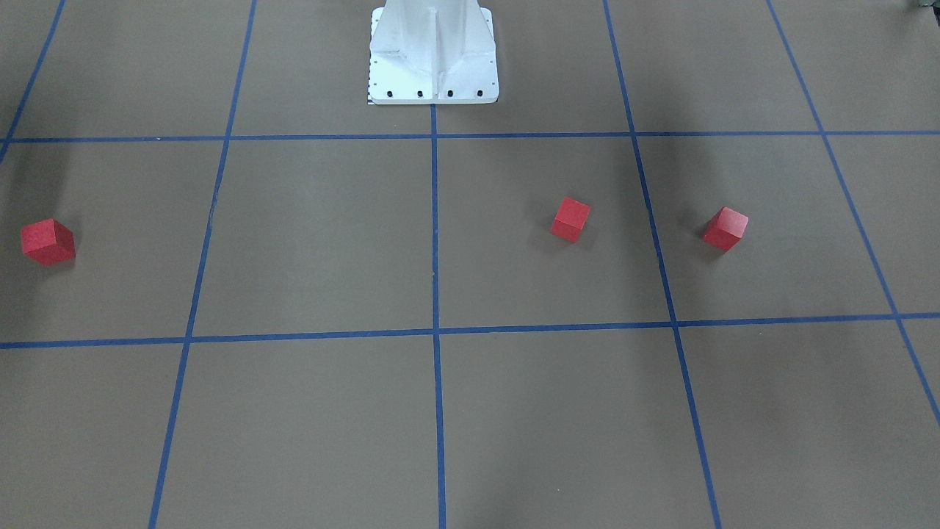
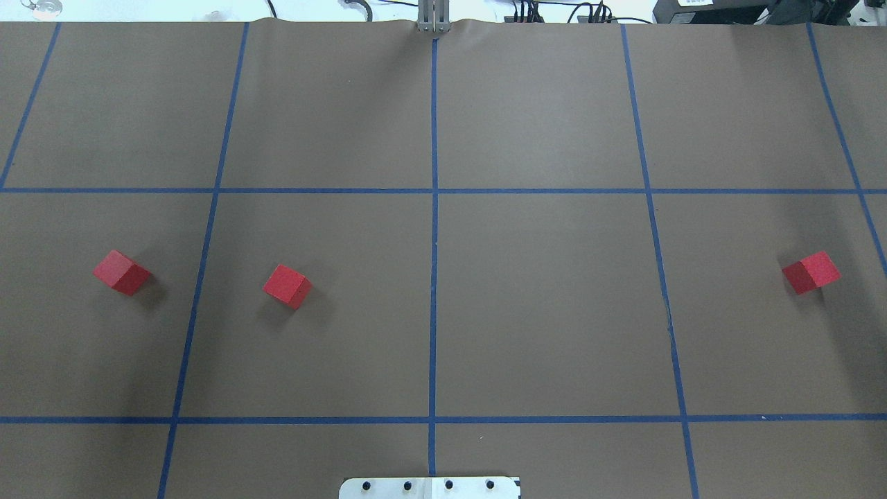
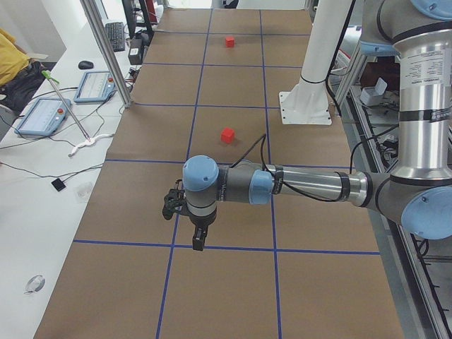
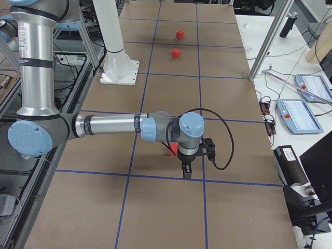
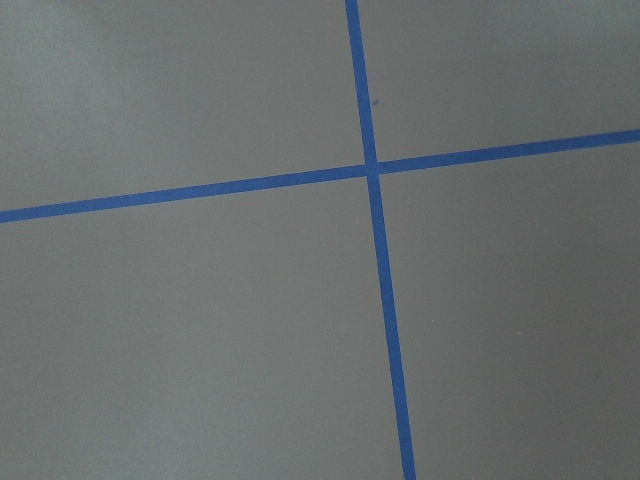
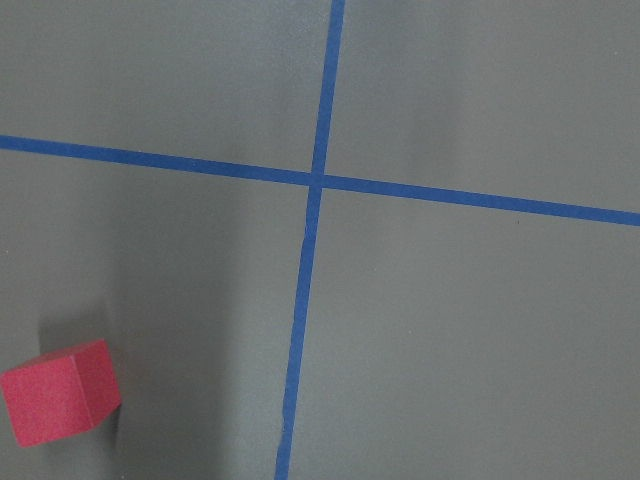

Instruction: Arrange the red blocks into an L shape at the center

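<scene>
Overhead view: you look forward and steeply down from behind the robot, its base plate [image 2: 429, 487] at the bottom edge. Front-facing view: opposite side, looking back at that plate. Both share the tape grid [image 2: 434, 277] and all three red blocks [image 2: 122, 272]. Side views: high at each end of the desk [image 3: 233, 92], looking along it. Wrist views: close above the desk, pointing down at tape crossings; the right one catches one block.

A brown matte table top [image 2: 554, 312] is crossed by thin blue tape lines [image 2: 434, 277]. Three small matte red cubes are spread apart on it: first cube [image 2: 122, 272] far left, second cube [image 2: 287, 286] left of middle, third cube [image 2: 811, 272] far right.
</scene>
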Robot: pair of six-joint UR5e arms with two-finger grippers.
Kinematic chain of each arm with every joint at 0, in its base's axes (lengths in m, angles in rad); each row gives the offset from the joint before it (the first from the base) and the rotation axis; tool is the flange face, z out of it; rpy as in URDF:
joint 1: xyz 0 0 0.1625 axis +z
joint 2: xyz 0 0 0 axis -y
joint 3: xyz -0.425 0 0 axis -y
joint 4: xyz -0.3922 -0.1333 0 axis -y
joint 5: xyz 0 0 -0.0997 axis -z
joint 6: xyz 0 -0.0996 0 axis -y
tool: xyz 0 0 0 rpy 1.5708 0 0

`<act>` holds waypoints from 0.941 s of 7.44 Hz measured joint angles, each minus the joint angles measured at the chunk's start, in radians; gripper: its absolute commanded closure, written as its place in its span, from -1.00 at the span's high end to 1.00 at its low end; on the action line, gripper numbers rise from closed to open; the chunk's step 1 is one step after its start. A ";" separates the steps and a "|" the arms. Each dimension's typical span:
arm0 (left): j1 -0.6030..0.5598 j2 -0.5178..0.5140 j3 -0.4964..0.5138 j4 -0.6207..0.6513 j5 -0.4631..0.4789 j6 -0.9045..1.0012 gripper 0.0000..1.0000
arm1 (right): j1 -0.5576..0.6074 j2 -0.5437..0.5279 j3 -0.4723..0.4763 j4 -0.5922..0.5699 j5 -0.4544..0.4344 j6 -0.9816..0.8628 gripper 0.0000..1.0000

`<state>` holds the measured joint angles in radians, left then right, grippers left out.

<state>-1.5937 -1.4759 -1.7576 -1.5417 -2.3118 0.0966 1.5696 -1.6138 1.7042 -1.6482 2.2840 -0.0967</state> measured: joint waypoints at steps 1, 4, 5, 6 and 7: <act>0.000 0.001 -0.001 0.000 -0.001 0.000 1.00 | 0.000 0.000 0.000 0.000 0.000 0.000 0.99; 0.001 0.004 -0.015 0.001 0.002 -0.005 1.00 | 0.000 0.002 0.025 0.001 0.003 0.000 0.99; 0.002 0.005 -0.018 0.001 0.002 -0.006 1.00 | 0.000 0.002 0.052 0.001 0.003 -0.001 0.99; 0.002 0.003 -0.027 0.000 0.000 -0.007 1.00 | 0.000 0.006 0.071 0.001 0.002 0.000 0.99; 0.003 0.000 -0.046 -0.009 -0.001 -0.007 1.00 | 0.000 0.017 0.081 0.006 0.001 0.002 0.99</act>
<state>-1.5911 -1.4755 -1.8036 -1.5507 -2.3130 0.0892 1.5692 -1.5969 1.7848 -1.6423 2.2845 -0.0947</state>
